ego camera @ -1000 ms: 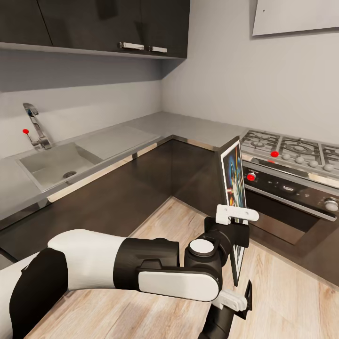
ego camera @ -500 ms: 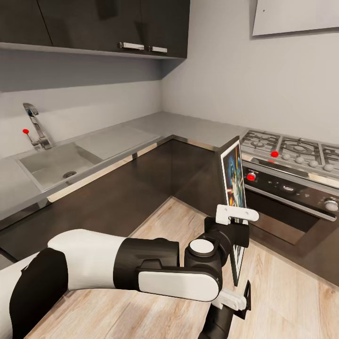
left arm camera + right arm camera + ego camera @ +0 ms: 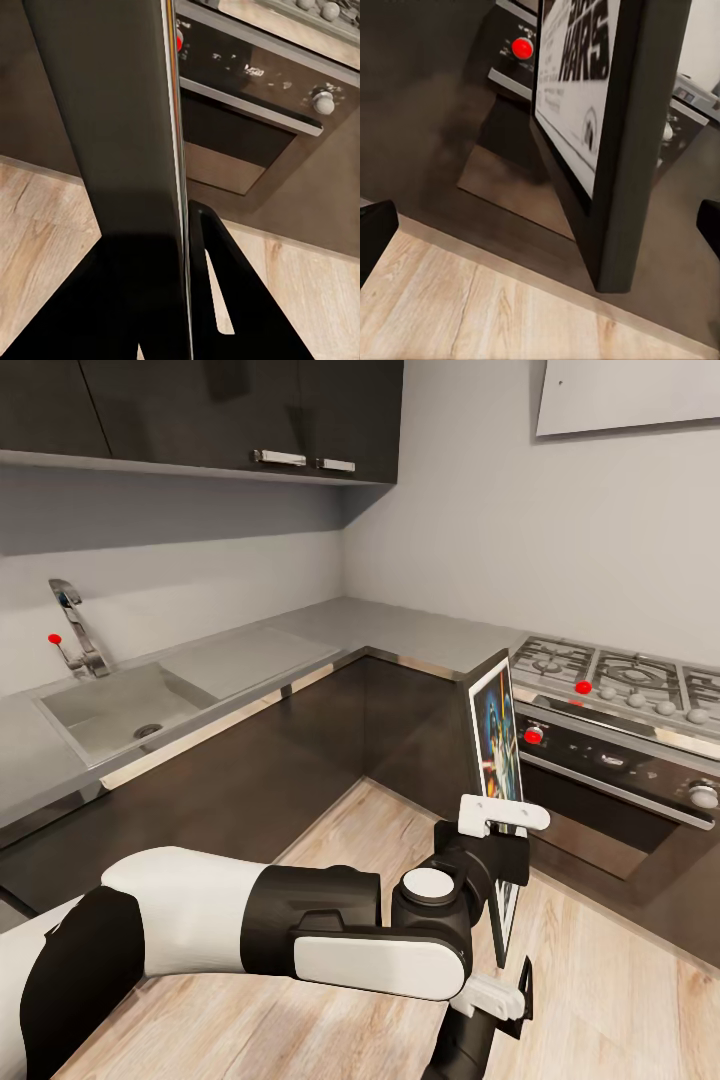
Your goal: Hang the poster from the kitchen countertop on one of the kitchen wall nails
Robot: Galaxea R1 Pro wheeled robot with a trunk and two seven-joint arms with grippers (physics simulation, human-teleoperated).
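One long grey L-shaped table [image 3: 260,650] with steel sink [image 3: 120,710] and gas hob [image 3: 620,680] wraps the wood-floored corner. Left end effector [image 3: 505,840] pinches the black-framed Star Wars poster [image 3: 497,745] upright before the dark oven [image 3: 610,780]. Right end effector [image 3: 540,225] below it is spread apart.

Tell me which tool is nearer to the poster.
Left. The left tool is clamped on the poster, holding it upright in front of the oven. The right tool hangs open just below the poster's lower corner, not touching it.
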